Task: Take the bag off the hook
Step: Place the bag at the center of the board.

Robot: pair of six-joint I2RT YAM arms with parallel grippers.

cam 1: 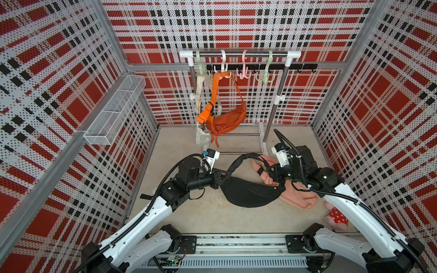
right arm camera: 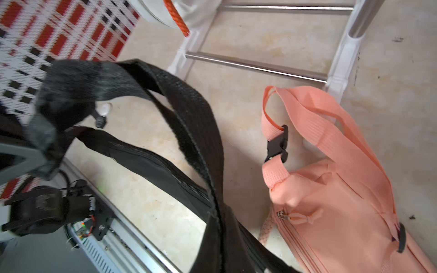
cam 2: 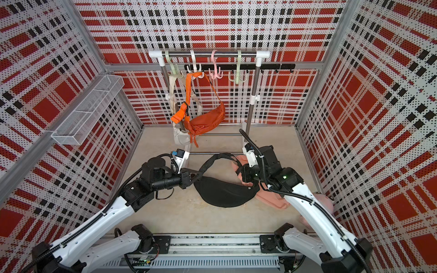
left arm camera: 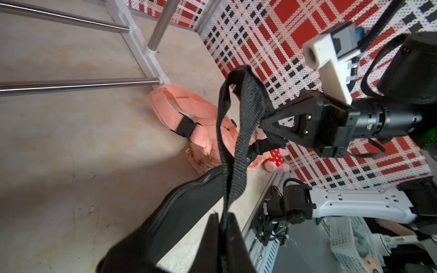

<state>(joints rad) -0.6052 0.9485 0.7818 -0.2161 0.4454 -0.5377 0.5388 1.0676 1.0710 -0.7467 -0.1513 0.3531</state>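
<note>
Black nylon hangs in the air in front of the rack (cam 1: 236, 54). In both top views the black bag (cam 1: 250, 192) hangs there, off every hook, with its strap (cam 1: 236, 163) looped up between the two arms. The left gripper (cam 1: 221, 177) is closed on one end of the strap. The right gripper (cam 1: 272, 173) is closed on the other end, above a pink bag (cam 1: 300, 196) that lies before the rack's base. On the rack itself an orange bag (cam 1: 227, 118) hangs from the white hook (cam 1: 223, 63), and a cream bag (cam 1: 203, 139) hangs from the green hook (cam 1: 200, 63) beside it. The left wrist view shows that arm's fingers (left arm camera: 209, 238) pinched tight on the webbing, and the right gripper (left arm camera: 263, 125) nipping the strap near its buckle. The right wrist view shows the same narrow pinch at the right gripper (right arm camera: 222, 227), with the bag's zipped body in the air between the grippers. I judge the black bag's unhooking done and only the release left, unless the orange bag is the one meant.
</note>
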